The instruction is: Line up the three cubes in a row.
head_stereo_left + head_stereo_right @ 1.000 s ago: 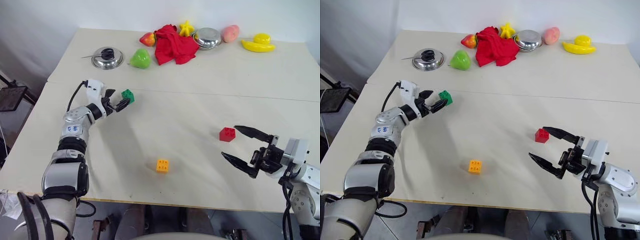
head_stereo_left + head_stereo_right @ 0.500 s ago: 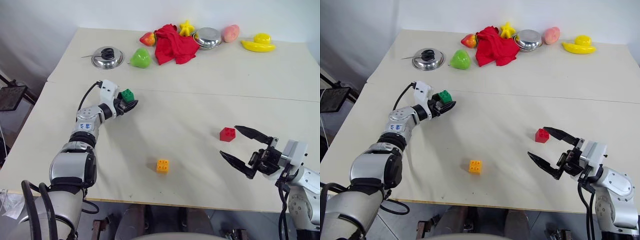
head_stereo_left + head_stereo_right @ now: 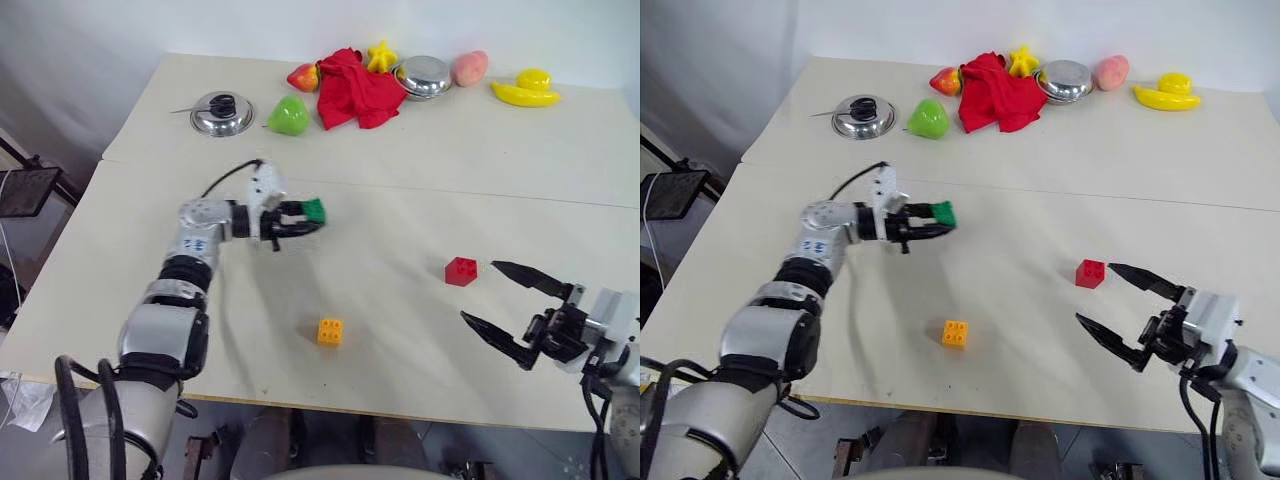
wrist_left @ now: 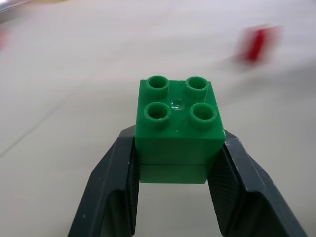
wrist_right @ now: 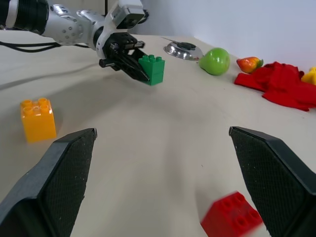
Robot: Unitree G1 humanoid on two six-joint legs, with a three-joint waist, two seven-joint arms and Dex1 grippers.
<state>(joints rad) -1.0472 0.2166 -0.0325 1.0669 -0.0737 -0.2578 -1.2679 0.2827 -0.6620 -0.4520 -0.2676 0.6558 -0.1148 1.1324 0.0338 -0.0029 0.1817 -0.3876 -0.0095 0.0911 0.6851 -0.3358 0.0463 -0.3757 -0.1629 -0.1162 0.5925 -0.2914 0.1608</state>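
— Where is the green cube [image 4: 177, 120]?
— Clamped between the two fingers of the left gripper [image 3: 300, 216], lifted off the table [image 3: 400, 300], up-table and left of the orange-yellow cube [image 3: 330, 331].

— And the red cube [image 3: 461, 271]?
— On the table, right of the orange-yellow cube and a little farther back.

— The right gripper [image 3: 520, 320]?
— Jaws spread wide, holding nothing, near the red cube, well right of the orange-yellow cube.
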